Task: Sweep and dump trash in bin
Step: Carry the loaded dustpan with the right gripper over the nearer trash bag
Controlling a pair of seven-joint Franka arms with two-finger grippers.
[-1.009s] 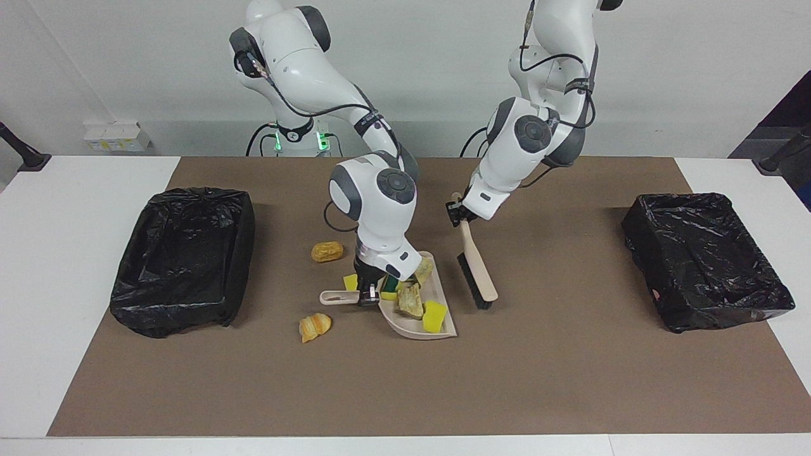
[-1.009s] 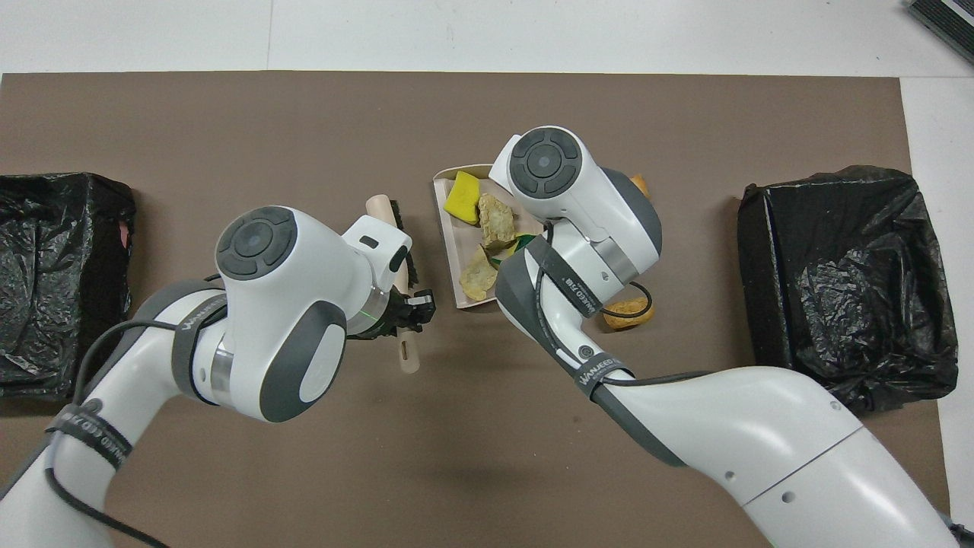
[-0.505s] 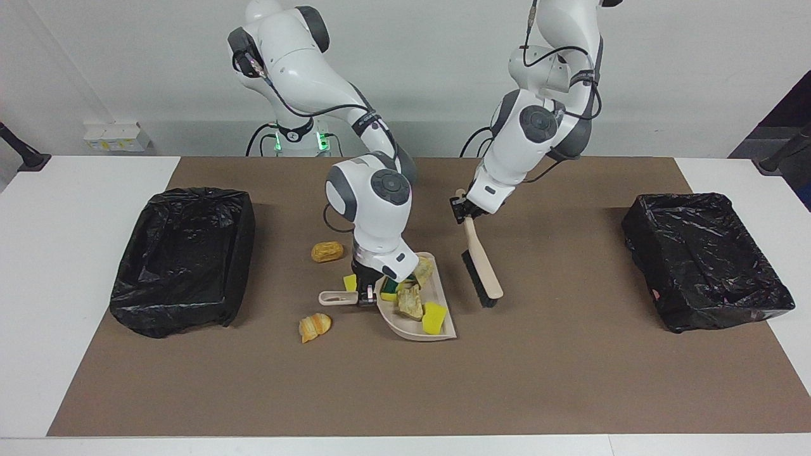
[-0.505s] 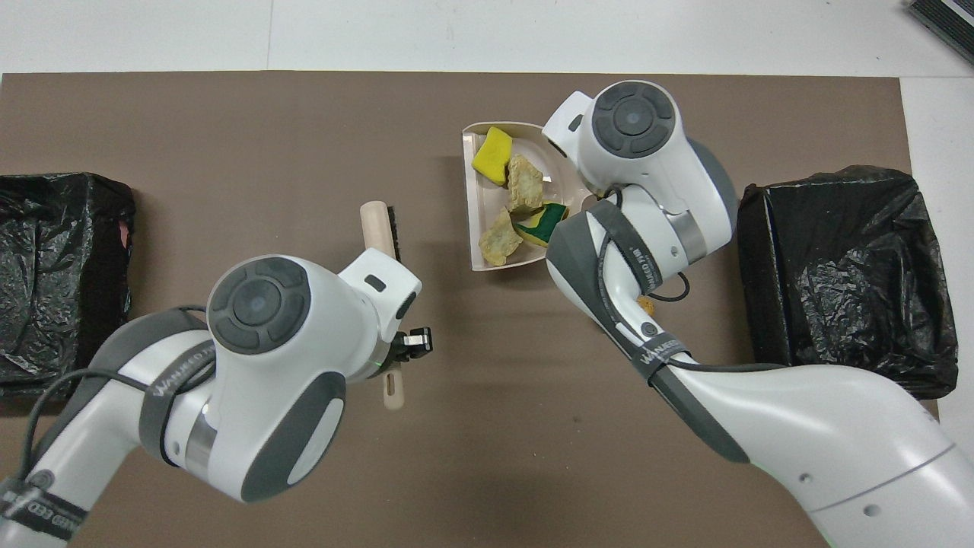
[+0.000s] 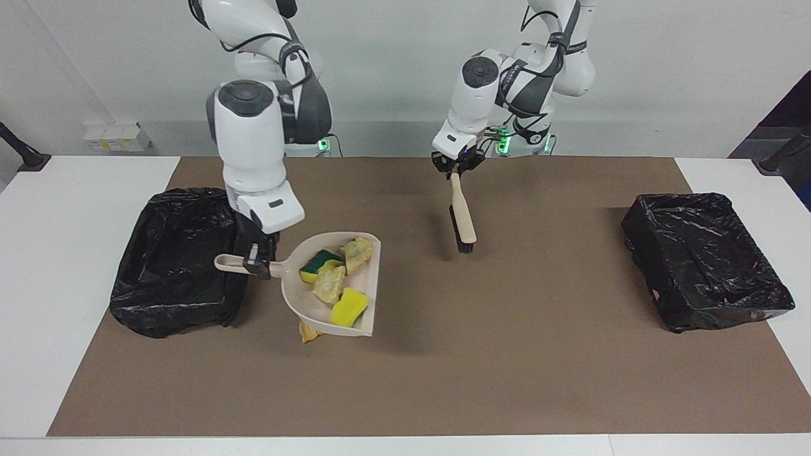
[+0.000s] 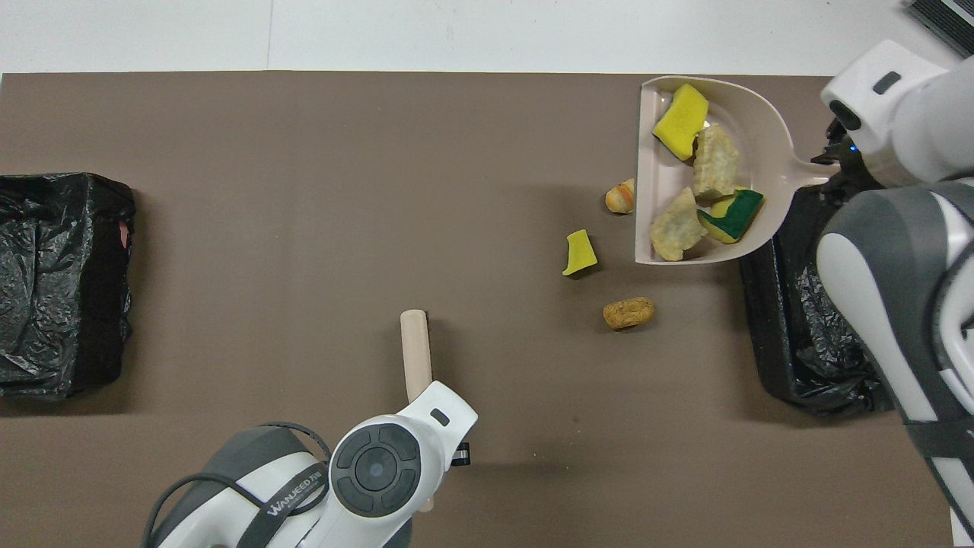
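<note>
Right end effector [image 5: 256,261] clenched on dustpan [image 5: 364,278] handle, raised beside the bin [image 5: 180,259] w/ four scraps aboard, left end effector [image 5: 457,166] gripping brush [image 5: 461,218] (airborne), overhead alone shows yellow bit [image 6: 580,253] and brown lump [image 6: 628,312] on the table [image 6: 304,190], facing view hides both.

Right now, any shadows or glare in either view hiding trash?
Facing view: the raised dustpan throws a soft shadow on the mat and covers most of an orange lump. Overhead view: even light; yellow scrap and brown lump show plainly. Both views: mild sheen on the black bin liner, nothing washed out.
</note>
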